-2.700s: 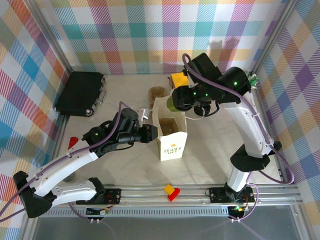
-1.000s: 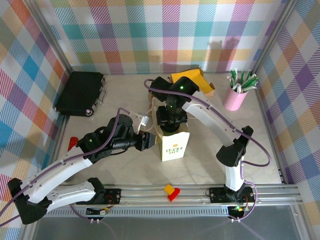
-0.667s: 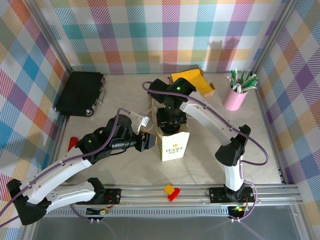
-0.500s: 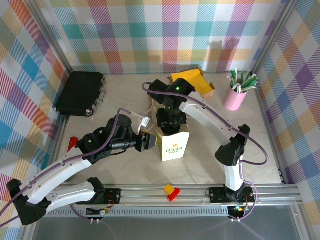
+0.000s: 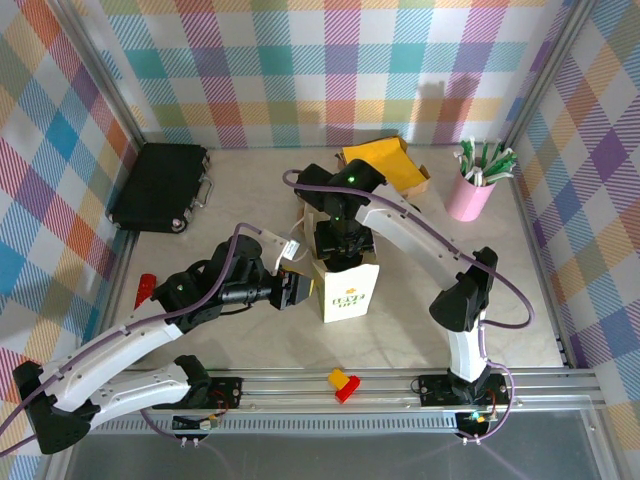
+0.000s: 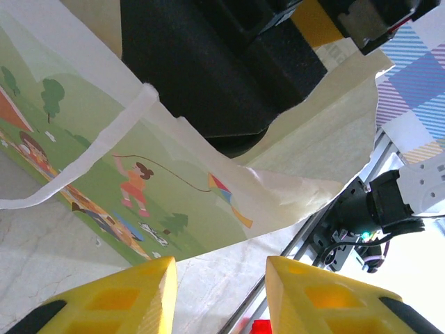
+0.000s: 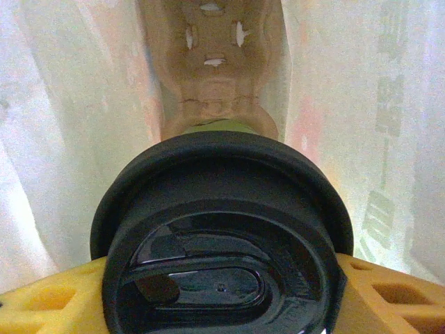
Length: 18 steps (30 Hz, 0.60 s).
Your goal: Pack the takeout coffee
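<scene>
While the right gripper point(image 7: 215, 296) reaches down through the mouth of the white paper bag point(image 5: 347, 292) at the centre of the overhead frame, its yellow fingers point(image 7: 42, 296) press against both sides of the coffee cup point(image 7: 221, 229). They hold it by the black lid, which keeps the cup upright so it should not spill. In the right wrist view the cup hangs inside the bag with pale walls on either side. Below it, toward the top of that frame, a brown cardboard tray point(image 7: 212, 56) lies on the bag's floor. The cup appears lined up over a round slot in the tray, though I cannot tell whether it touches yet.

The left gripper point(image 6: 221, 292) sits just beside the bag's left face. Its fingers are spread with nothing between them, and the printed side and handle strip fill the view ahead. It seems parked there to steady the bag if it tips.

Packing looks nearly done. What remains is seating the cup, letting go and lifting straight out without snagging the thin paper rim.
</scene>
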Tool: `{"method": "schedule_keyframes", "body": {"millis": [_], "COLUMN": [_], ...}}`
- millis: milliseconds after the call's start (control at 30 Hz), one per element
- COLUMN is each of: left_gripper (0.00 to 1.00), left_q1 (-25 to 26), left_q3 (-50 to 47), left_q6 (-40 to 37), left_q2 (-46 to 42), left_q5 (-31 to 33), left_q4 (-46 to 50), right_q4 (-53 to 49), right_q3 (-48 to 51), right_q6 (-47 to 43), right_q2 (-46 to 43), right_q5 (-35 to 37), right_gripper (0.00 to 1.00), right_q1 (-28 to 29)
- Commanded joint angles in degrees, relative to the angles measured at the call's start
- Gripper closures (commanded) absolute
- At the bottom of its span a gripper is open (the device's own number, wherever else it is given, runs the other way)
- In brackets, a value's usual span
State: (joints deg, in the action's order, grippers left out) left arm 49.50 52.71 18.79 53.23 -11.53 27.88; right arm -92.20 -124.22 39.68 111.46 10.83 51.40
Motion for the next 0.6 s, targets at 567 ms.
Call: {"method": "schedule_keyframes", "body": {"millis": [567], "left_gripper": [0.64], "left_q1": [0.52], "left_q3": [-2.28], "left_q6": [-0.09], "left_q2": [-0.31], "left_q5": [-0.84], "left_q4": [-3.18], "right_q4": [-4.17], "right_q3": [3.79], "right_q6": [1.27], "right_q2": [-0.63], "right_q5": [-2.70], "right_gripper": [0.46], "right_q1": [-1.39]}}
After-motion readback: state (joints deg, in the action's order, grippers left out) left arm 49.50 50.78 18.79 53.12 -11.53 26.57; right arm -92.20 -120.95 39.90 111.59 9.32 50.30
